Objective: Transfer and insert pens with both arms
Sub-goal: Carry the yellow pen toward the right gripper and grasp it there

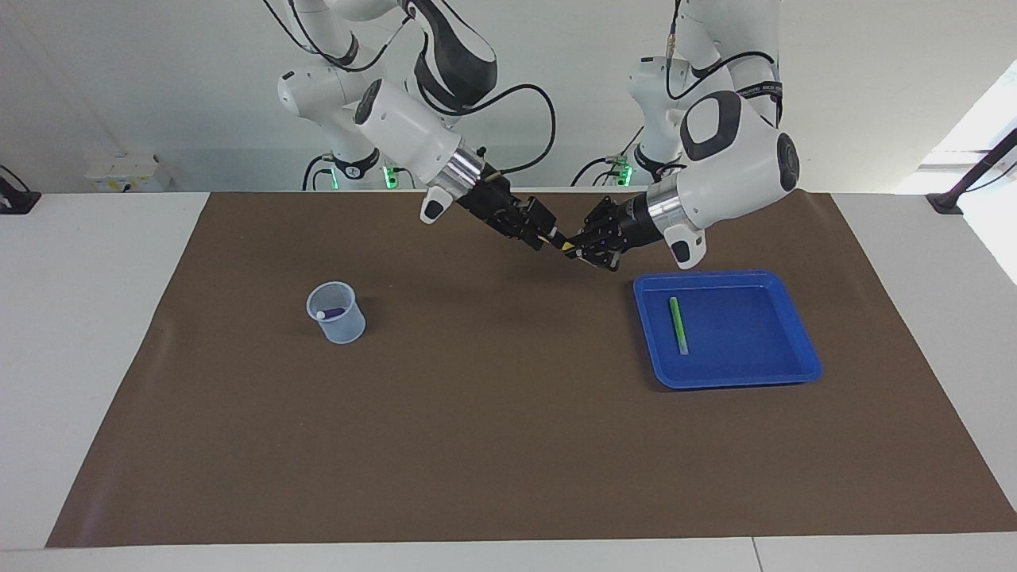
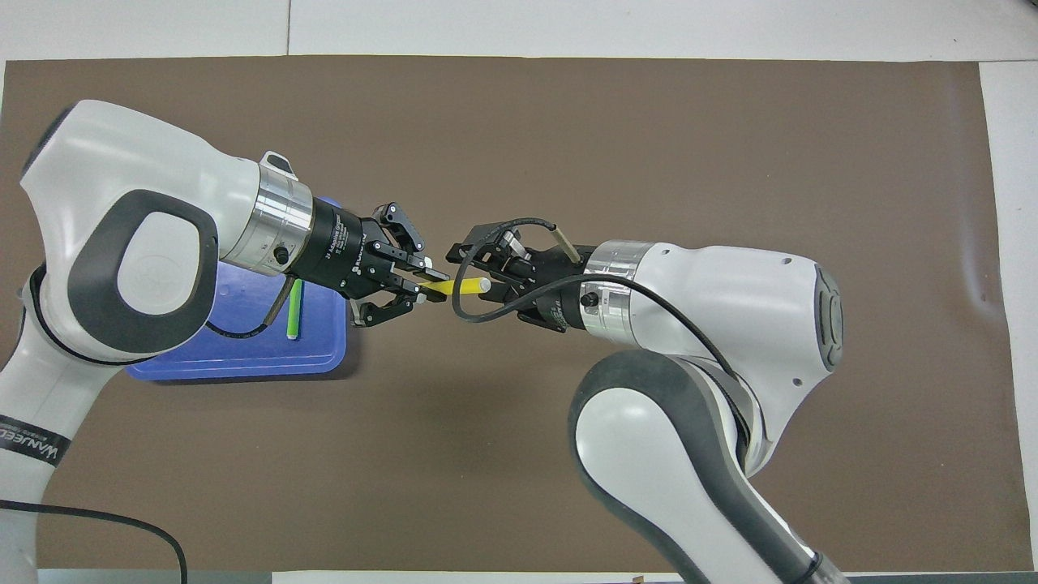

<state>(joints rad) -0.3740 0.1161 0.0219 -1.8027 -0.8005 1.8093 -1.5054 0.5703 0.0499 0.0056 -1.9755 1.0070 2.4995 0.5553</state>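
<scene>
Overhead view: brown mat (image 2: 649, 146), white table (image 2: 568, 28).

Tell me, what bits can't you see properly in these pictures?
- Yellow pen: facing view, nearly all hidden between left gripper and right gripper.
- Purple pen: overhead view, absent with its cup; the right arm covers that spot.

Bright, even, sharp light; soft shadows under tray (image 1: 802, 373) (window glare at one edge).
</scene>
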